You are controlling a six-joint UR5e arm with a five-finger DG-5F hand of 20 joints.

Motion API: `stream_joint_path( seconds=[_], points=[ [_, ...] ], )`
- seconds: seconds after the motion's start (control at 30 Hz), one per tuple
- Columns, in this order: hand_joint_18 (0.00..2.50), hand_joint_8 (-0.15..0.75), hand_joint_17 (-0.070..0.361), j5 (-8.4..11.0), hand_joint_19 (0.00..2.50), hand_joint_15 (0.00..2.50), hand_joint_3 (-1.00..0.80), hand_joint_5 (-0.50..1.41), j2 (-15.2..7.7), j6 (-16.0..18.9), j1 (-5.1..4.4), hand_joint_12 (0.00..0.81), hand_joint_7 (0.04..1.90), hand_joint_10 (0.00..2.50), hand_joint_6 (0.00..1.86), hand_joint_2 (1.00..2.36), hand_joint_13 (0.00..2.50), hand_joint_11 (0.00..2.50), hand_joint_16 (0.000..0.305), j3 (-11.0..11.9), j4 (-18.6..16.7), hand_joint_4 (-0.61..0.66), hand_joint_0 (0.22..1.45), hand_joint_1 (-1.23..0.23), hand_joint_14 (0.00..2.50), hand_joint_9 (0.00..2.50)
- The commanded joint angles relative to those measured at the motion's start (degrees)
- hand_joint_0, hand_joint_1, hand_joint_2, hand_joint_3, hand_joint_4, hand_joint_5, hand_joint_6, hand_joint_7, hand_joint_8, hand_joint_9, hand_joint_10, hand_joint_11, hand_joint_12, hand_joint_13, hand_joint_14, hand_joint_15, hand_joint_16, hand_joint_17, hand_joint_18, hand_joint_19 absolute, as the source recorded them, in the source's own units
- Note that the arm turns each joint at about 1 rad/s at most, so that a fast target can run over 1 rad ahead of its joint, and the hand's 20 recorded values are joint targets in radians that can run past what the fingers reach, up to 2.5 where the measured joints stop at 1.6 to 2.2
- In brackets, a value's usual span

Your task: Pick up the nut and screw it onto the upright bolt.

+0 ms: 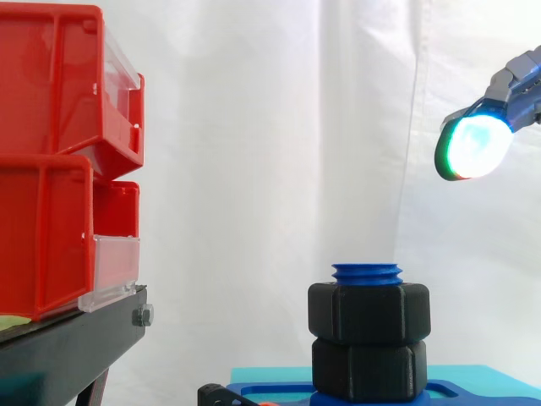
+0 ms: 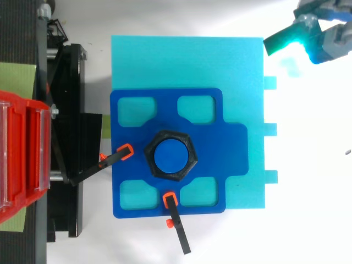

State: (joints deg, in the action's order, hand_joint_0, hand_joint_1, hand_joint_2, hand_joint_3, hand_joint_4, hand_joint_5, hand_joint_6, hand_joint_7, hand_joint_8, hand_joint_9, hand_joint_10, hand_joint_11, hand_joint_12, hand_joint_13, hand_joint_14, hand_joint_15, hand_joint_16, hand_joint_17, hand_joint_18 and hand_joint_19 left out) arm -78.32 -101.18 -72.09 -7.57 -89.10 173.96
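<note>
While the black nut [image 1: 368, 311] sits threaded on the upright blue bolt [image 1: 366, 272], a short band of thread shows above it. It rests directly on a second black nut [image 1: 369, 368] of the same shape lower on the bolt. From above, the hexagon rings the bolt's round blue top [image 2: 170, 155]. The bolt stands in the middle of a blue fixture plate [image 2: 231, 143] with cut-out windows, which lies on a cyan base plate [image 2: 165, 60]. Two black clamps with orange tips reach onto the fixture, one from the left [image 2: 113, 160] and one from the front edge [image 2: 177, 223]. The hand [image 1: 478, 144] hangs high, well apart from the nut, touching nothing; how far open it is I cannot tell. Red bins [image 1: 51, 161] are stacked on a black stand [image 1: 68, 347] at the far left.
</note>
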Motion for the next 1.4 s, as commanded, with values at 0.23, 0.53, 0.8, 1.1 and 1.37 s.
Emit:
stream_joint_path(
  seconds=[0.23, 0.53, 0.8, 1.1, 1.37],
  points=[
    [0.00, 0.235, 0.110, 0.01, 0.00, 0.00, -0.50, -0.23, 0.02, 0.98, -0.25, 0.389, 0.64, 0.00, 0.50, 1.00, 0.00, 0.00, 0.049, -0.02, 1.03, 0.11, 0.46, -0.34, 0.00, 0.20],
    [0.00, 0.226, 0.111, 0.18, 0.00, 0.00, -0.50, -0.24, 0.02, 0.98, -0.34, 0.387, 0.69, 0.00, 0.50, 1.00, 0.00, 0.00, 0.049, -0.02, 1.03, 0.10, 0.47, -0.34, 0.00, 0.14],
    [0.00, 0.223, 0.112, 0.18, 0.00, 0.00, -0.50, -0.24, 0.02, 0.98, -0.25, 0.387, 0.68, 0.00, 0.50, 1.00, 0.00, 0.00, 0.050, -0.02, 1.12, 0.09, 0.47, -0.34, 0.00, 0.13],
    [0.00, 0.222, 0.110, 0.18, 0.00, 0.00, -0.50, -0.24, 0.02, 0.98, -0.34, 0.384, 0.72, 0.00, 0.50, 1.00, 0.00, 0.00, 0.049, -0.02, 1.03, 0.10, 0.47, -0.35, 0.00, 0.11],
    [0.00, 0.216, 0.111, 0.18, 0.00, 0.00, -0.50, -0.25, 0.02, 0.98, -0.25, 0.384, 0.70, 0.00, 0.50, 1.00, 0.00, 0.00, 0.049, -0.02, 1.12, 0.10, 0.47, -0.32, 0.00, 0.05]
  ],
)
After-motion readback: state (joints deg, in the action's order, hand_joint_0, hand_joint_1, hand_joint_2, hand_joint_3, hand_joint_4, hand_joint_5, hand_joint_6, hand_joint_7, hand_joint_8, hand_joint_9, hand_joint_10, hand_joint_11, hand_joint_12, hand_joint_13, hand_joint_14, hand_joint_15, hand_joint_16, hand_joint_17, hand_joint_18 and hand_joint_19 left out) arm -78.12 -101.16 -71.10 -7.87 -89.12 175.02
